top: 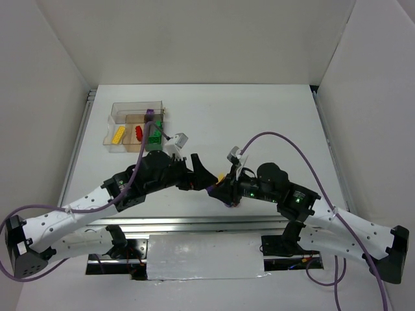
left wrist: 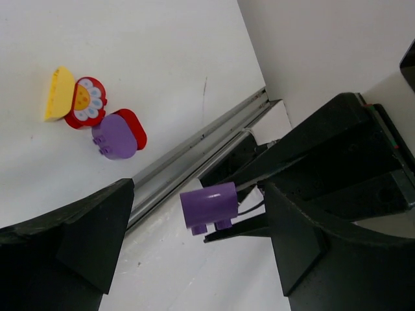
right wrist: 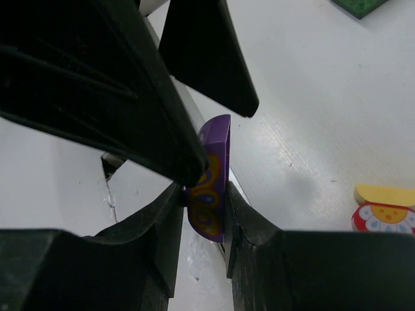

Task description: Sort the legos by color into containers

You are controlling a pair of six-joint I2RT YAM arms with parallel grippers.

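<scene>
My right gripper (right wrist: 206, 217) is shut on a purple lego with an orange print (right wrist: 213, 184), held on edge above the table near the front rail. In the left wrist view that purple lego (left wrist: 207, 206) hangs between my left gripper's (left wrist: 194, 240) wide-open fingers, touching neither. In the top view the two grippers meet at mid-table, left (top: 205, 176) and right (top: 222, 189). On the table lie a yellow piece (left wrist: 59, 94), a red flower disc (left wrist: 87, 102) and a purple brick (left wrist: 113, 136) on a red piece. The clear box (top: 122, 111) holds yellow, red, green and purple legos.
A metal rail (left wrist: 194, 152) runs along the table's front edge, just below the grippers. A green plate's corner (right wrist: 360, 5) shows at the top of the right wrist view. White walls stand on three sides of the table.
</scene>
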